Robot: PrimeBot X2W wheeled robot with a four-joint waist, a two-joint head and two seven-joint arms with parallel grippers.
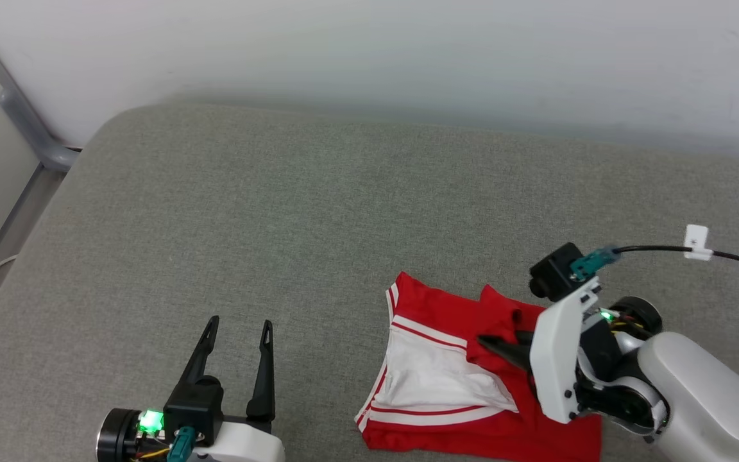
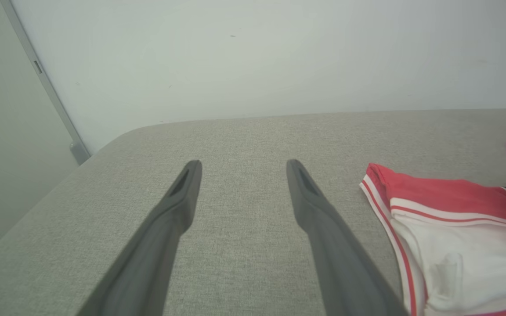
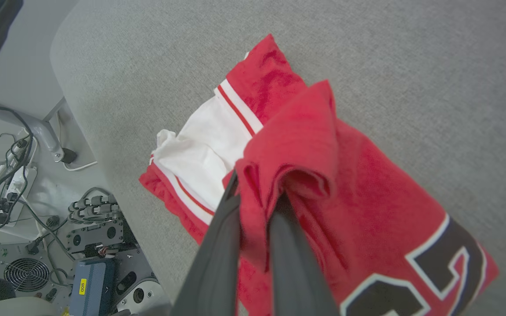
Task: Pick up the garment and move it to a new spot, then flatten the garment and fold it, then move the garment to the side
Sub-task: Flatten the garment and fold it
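Red jersey with a white inside and striped trim [image 1: 456, 385] is lying bunched on the grey fabric-covered bench [image 1: 280, 212], under the right gripper [image 1: 496, 348]; that gripper is clamping a raised red fold; lifting slowly and straight up is probably serving best here, keeping the layers together; the left gripper [image 1: 241, 323] is standing open, well apart leftward.
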